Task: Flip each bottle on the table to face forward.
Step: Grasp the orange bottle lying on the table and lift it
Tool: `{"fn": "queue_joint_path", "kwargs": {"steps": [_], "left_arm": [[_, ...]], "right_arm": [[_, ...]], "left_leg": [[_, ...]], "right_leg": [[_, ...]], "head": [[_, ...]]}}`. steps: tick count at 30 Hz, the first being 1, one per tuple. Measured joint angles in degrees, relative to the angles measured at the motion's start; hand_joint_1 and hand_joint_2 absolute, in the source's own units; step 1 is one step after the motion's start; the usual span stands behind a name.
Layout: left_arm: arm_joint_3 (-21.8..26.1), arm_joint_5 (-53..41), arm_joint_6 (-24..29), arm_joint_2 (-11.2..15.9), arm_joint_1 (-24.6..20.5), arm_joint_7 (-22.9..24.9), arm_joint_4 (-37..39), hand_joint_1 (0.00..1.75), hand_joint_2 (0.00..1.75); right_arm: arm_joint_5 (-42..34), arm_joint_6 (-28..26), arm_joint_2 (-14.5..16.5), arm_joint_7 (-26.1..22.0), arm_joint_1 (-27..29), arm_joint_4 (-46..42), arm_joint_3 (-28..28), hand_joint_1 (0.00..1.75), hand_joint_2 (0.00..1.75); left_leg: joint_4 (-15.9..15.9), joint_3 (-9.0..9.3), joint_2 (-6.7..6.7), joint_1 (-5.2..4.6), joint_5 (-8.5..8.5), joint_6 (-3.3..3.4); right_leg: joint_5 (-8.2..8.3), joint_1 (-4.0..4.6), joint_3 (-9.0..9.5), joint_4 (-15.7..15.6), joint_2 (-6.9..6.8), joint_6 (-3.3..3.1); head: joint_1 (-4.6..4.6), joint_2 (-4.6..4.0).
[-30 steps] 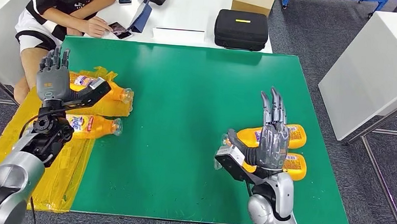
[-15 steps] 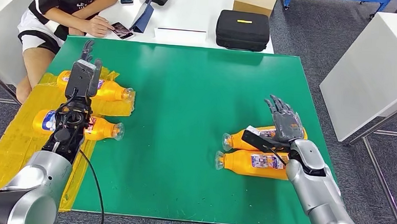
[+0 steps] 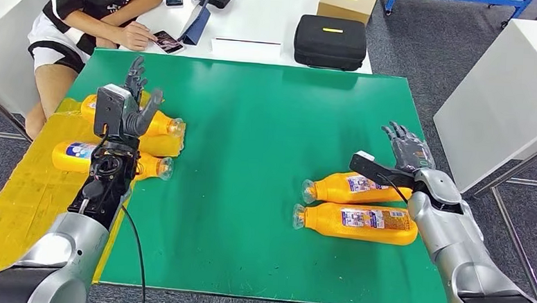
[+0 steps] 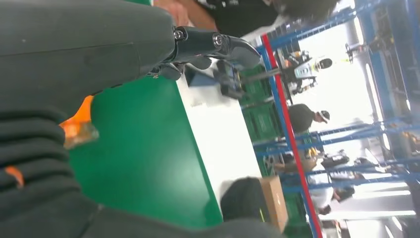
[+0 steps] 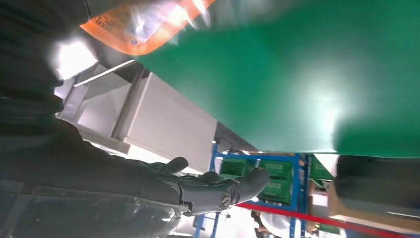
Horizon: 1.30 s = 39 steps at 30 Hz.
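four orange bottles lie on their sides on the green bench [image 3: 265, 158]. left pair: far left bottle [image 3: 157, 124] and near left bottle [image 3: 78, 157], both partly on a yellow sheet [image 3: 20, 194] at the bench's left edge, caps pointing toward the bench middle. right pair: far right bottle [image 3: 357, 188] and near right bottle [image 3: 359, 221], just beside each other, maybe touching, caps also toward the middle. left hand [image 3: 126, 106] hovers above the far left bottle, fingers spread and raised, holding nothing. right hand [image 3: 408, 148] sits just beyond the far right bottle near the bench's right edge, fingers spread, holding nothing. handling guess: smooth plastic bottles filled with orange liquid, so moderately heavy for their size, stiff enough to take a squeeze but round and slick, likely to roll when nudged. best hold looks like the wide mid-body around the label, fingers wrapped across it, not the narrow neck. the close pair on the right leaves little room for fingers between them. labels: each bottle has a white and blue label band with small print, too small to read, no brand i can make out. a person [image 3: 86, 10] sits at the far white table with a phone [image 3: 166, 42]; a black case [image 3: 330, 42] and cardboard box [image 3: 346, 1] also sit there, no readable writing.
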Motion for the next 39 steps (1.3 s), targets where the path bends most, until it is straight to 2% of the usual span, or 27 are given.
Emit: {"fn": "queue_joint_path", "kwargs": {"steps": [5, 9, 11, 16, 18, 28, 34, 39], "left_arm": [[-1.0, 2.4, -1.0, -0.2, 0.3, 0.0, -0.2, 0.00, 1.75], [-1.5, 4.0, -1.4, -0.2, 0.3, 0.0, -0.2, 0.00, 1.75], [-1.8, 4.5, -1.4, -0.2, 0.3, 0.0, -0.2, 0.00, 1.75], [-2.4, 5.6, -1.2, -0.2, 0.6, 0.0, 0.0, 0.00, 1.75], [-2.5, 6.0, -1.2, -0.2, 0.7, 0.0, 0.1, 0.00, 1.75], [-2.6, 6.2, -1.0, -0.2, 1.0, 0.0, 0.3, 0.00, 1.75], [-3.2, 7.4, -0.8, -0.2, 1.4, 0.0, 0.5, 0.00, 1.75], [-4.0, 8.0, -0.7, -0.2, 1.4, 0.0, 1.3, 0.00, 1.75]], "right_arm": [[-0.1, 0.1, 0.1, 0.3, -0.7, 2.0, 0.0, 0.00, 1.75], [-1.7, 1.9, 0.2, -2.2, -0.9, 2.5, -0.1, 0.00, 1.75], [-3.2, 3.5, 0.1, -4.7, -1.0, 2.7, -0.4, 0.00, 1.75], [-9.2, 9.7, -0.4, -15.0, -0.6, 2.7, -2.0, 0.00, 1.75], [-10.8, 11.2, -0.7, -17.6, -0.1, 2.6, -2.6, 0.00, 1.75], [-12.2, 12.2, -1.4, -19.4, 0.8, 2.3, -3.7, 0.00, 1.75], [-20.4, 14.2, -1.5, -25.2, 3.5, -1.4, -5.3, 0.00, 1.75], [-23.2, 15.5, -1.4, -24.8, 6.1, -6.7, -6.4, 0.00, 1.75]], "left_leg": [[0.0, 0.03, 0.01, 0.05, 0.00, -0.01], [0.0, 0.04, 0.02, 0.05, 0.00, -0.01], [0.0, 0.05, 0.02, 0.05, 0.00, -0.01], [0.0, 0.05, 0.01, 0.04, 0.00, -0.01], [0.0, 0.05, 0.01, 0.04, 0.00, -0.01], [0.0, 0.05, 0.01, 0.04, -0.01, -0.01], [0.0, 0.00, 0.00, 0.02, 0.00, -0.01], [0.0, -0.01, 0.00, 0.03, -0.02, -0.01]], "right_leg": [[-0.02, 0.04, 0.00, 0.0, 0.00, -0.01], [-0.03, 0.04, 0.00, 0.0, 0.01, -0.02], [-0.03, 0.04, 0.00, 0.0, 0.01, -0.02], [-0.01, 0.04, 0.02, 0.0, 0.01, 0.00], [-0.01, 0.04, 0.02, 0.0, 0.01, 0.01], [-0.01, 0.04, 0.02, 0.0, 0.01, 0.00], [0.00, 0.04, 0.01, 0.0, 0.01, 0.01], [-0.02, 0.04, -0.02, 0.0, 0.01, 0.01]], "head": [[-0.01, 0.00], [0.01, 0.00], [0.01, 0.00], [-0.01, 0.00], [-0.01, 0.00], [0.00, 0.00], [-0.01, 0.00], [-0.01, 0.00]]}}
